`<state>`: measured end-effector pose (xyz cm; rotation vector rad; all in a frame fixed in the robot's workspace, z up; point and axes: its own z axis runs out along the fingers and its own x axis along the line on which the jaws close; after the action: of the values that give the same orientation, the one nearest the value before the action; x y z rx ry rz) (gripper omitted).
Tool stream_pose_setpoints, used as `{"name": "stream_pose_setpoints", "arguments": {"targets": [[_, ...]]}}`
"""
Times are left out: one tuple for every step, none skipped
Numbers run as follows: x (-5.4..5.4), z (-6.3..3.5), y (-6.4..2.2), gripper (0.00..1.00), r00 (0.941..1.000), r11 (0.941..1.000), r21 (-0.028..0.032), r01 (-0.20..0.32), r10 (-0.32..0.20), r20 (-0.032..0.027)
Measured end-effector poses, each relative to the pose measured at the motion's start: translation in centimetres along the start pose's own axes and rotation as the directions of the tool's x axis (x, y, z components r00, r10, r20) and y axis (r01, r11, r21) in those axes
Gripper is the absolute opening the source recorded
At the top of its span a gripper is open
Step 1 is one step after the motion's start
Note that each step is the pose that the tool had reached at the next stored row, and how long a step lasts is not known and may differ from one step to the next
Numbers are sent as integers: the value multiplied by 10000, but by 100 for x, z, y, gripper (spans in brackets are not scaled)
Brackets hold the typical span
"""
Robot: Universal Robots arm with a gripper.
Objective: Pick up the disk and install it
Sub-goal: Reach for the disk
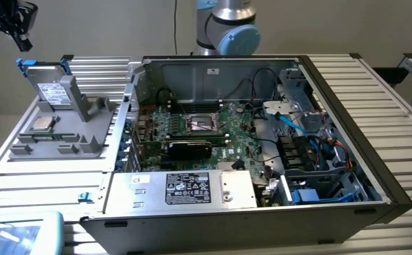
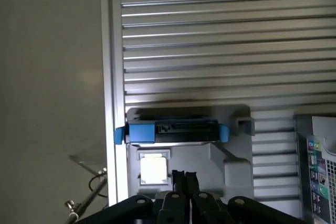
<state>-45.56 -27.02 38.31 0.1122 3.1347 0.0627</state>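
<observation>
Got the gripper (image 1: 21, 42) squeezed completely shut and carrying nothing, just hanging in the air way up at 10 o'clock in the exterior view, clear of everything. Same deal from the wrist view: fingertips (image 2: 178, 182) pressed tight together, empty.

Roughly 5 o'clock from the gripper, spotting the disk (image 1: 52, 87) parked upright on edge in the grey holder (image 1: 92, 141), blue frame tabs up top, white label facing out. Not picked up yet, well apart from the fingers. From the wrist view, catching that disk (image 2: 178, 131) edge-on as a dark strip between two blue tabs.

At 6 o'clock from the disk, lying flat on that same holder: a small square silver processor chip (image 1: 42, 123).

Moving out to 3 o'clock from the holder, looking at an open computer case (image 1: 191, 74) laid on its side. Inside: green motherboard (image 1: 237, 141) with a CPU socket (image 1: 200, 123) near the middle, grey power supply (image 1: 224, 188) with a black label down at about 8 o'clock of the case, drive cage (image 1: 319, 170) at about 4 o'clock.

Past the case at 12 o'clock, catching the arm's joint (image 1: 240, 40) with a light blue cap. All of it parked on a ribbed aluminium table (image 1: 383, 90).
</observation>
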Motion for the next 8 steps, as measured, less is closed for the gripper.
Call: {"name": "stream_pose_setpoints", "arguments": {"targets": [[34,1,24,11,10000,10000,1,2,-2,0],[63,2,49,11,10000,10000,3,0,0,-3],[84,3,77,11,10000,10000,6,0,0,-5],[103,4,107,11,10000,10000,10,-1,1,-8],[122,6,136,11,10000,10000,14,0,0,-13],[141,7,165,11,10000,10000,19,0,0,-20],[161,7,190,11,10000,10000,23,-1,1,-30],[180,7,210,11,10000,10000,24,-2,2,-38]]}}
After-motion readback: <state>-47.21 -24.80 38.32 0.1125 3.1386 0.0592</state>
